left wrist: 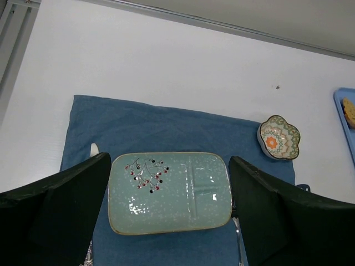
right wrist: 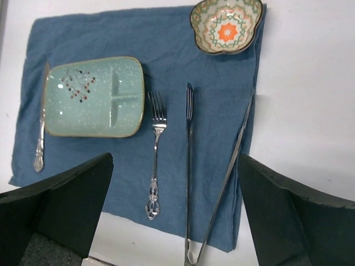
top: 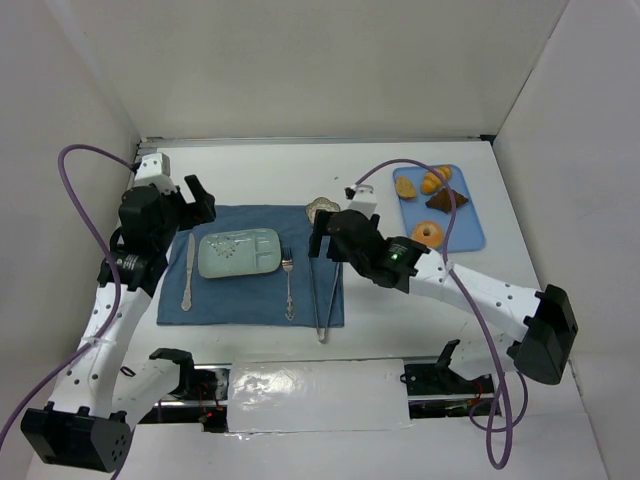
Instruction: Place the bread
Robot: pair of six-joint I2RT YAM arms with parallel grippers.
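The bread, a small round golden-orange bun, lies at the far left corner of the blue tray at the back right, seen whole only in the top view. The pale green divided plate sits on the blue cloth. My left gripper is open and empty above the plate's far left side; the plate lies between its fingers. My right gripper is open and empty over the cloth's right part, above the tongs. It is well left of the tray.
On the tray are also a croissant, a dark brown wedge and a ring donut. On the cloth lie a knife, a fork and tongs. A patterned small bowl stands at its far right corner.
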